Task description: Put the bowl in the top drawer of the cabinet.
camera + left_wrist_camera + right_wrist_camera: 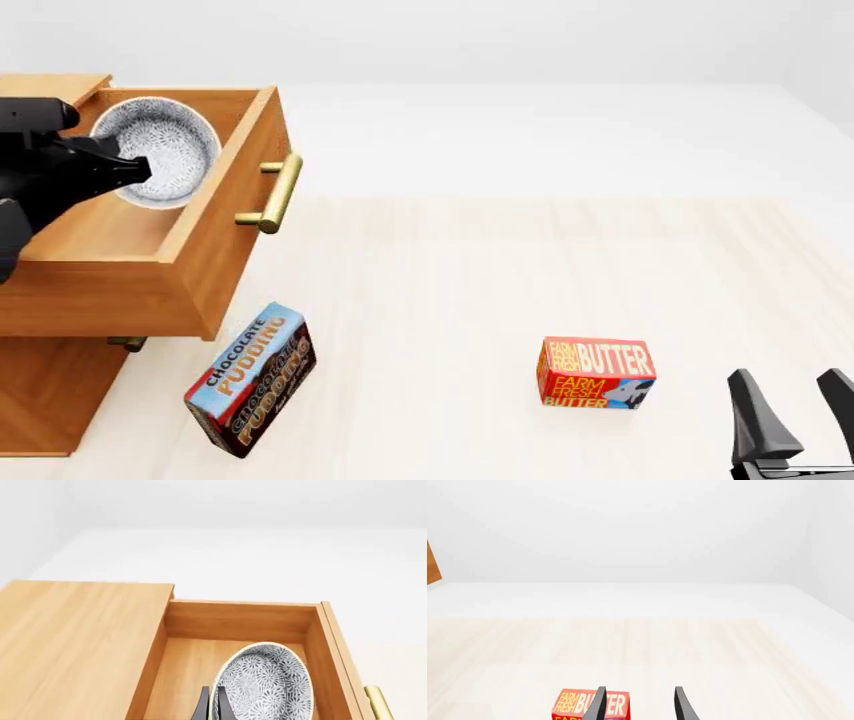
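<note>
Left wrist view: my left gripper [213, 705] pinches the rim of the bowl [267, 680], tilted inside the top drawer [240, 622] of the cabinet [73, 640].

Front view: the drawer stands pulled out, so I judge this the placing step; next I should lower and release.

Right wrist view: my right gripper [639, 705] idles with fingers spread near the butter box [590, 705].

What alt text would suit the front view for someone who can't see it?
The left claw holds a patterned bowl over the open top drawer of a wooden cabinet. A pudding box and butter box lie on the table; the right claw idles, open.
</note>
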Controlling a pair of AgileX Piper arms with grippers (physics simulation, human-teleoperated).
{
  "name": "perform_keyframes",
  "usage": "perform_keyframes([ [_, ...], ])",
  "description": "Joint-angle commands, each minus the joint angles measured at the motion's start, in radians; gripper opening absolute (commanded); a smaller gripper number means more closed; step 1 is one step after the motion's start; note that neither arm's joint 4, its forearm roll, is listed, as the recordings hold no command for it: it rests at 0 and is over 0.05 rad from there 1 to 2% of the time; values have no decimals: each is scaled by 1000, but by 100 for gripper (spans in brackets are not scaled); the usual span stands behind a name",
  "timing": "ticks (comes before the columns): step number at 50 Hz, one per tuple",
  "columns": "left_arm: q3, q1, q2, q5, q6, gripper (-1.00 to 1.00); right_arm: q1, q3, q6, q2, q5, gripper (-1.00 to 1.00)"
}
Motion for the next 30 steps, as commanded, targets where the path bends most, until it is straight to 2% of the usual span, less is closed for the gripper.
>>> perform_keyframes([
  [1,-31,24,37,21,-20,-100,0,0,-1,-1,1,100],
  [2,-28,30,35,15,-11,-100,0,0,-1,-1,0,100],
  [4,-61,22,82,59,-63,-100,0,0,-1,-1,0,100],
  [7,-39,43,55,26,-22,-100,0,0,-1,-1,0,100],
  [8,-55,37,78,50,-51,-100,0,0,-1,-1,1,100],
  [10,-38,48,53,26,-22,-100,0,0,-1,-1,1,100],
  [30,-48,74,95,22,-12,-100,0,0,-1,-1,0,100],
])
